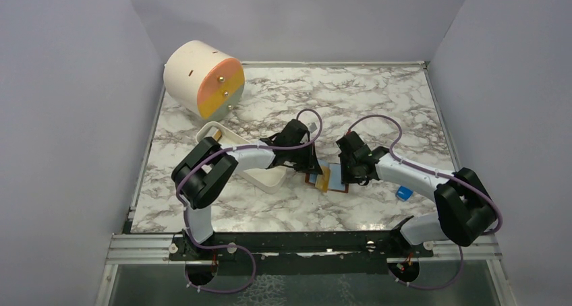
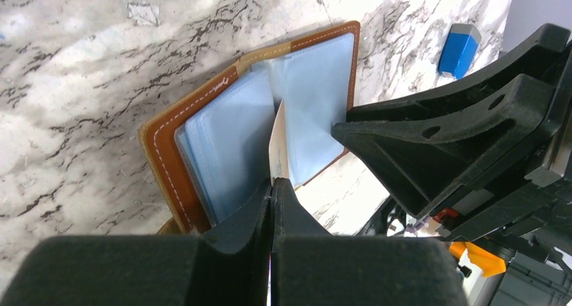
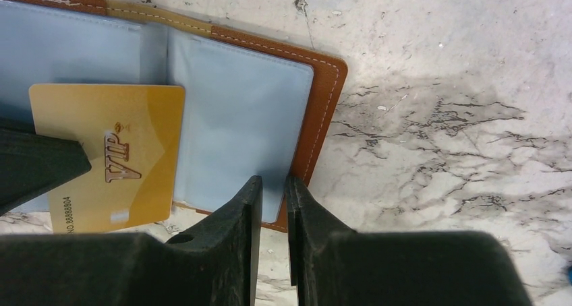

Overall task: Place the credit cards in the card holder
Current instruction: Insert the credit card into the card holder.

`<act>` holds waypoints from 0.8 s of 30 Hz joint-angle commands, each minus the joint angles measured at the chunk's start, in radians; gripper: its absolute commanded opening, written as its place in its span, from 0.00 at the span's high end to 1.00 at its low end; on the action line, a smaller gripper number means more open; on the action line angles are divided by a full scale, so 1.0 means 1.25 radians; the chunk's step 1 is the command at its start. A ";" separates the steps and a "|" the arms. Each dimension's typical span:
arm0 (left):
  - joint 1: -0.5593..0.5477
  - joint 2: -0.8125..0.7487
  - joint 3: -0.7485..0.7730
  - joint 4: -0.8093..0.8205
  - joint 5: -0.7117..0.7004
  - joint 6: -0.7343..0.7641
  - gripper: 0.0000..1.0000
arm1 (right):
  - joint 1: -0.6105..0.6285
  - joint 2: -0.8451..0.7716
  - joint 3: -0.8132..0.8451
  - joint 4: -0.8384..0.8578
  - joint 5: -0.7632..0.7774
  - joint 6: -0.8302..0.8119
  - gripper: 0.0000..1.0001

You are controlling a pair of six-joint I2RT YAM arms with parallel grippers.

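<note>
Right wrist, gold card [image 3: 111,151] marked VIP, brown wallet [image 3: 325,110]

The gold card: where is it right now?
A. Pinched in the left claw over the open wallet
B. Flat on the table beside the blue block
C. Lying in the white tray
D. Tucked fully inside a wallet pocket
A: the left claw is shut on one end of the gold card, which sticks out over the pale blue pockets of the open card holder.
</note>
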State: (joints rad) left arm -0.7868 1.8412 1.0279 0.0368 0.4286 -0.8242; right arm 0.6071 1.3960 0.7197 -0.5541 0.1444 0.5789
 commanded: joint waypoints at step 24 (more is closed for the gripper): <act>0.005 0.066 0.033 0.054 -0.051 0.020 1.00 | -0.002 0.005 -0.016 0.028 -0.026 0.039 0.80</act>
State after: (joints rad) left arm -0.7811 1.8904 1.0733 0.0658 0.3996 -0.8127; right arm 0.6067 1.4006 0.7143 -0.5457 0.1379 0.6071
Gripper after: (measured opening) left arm 0.010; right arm 0.197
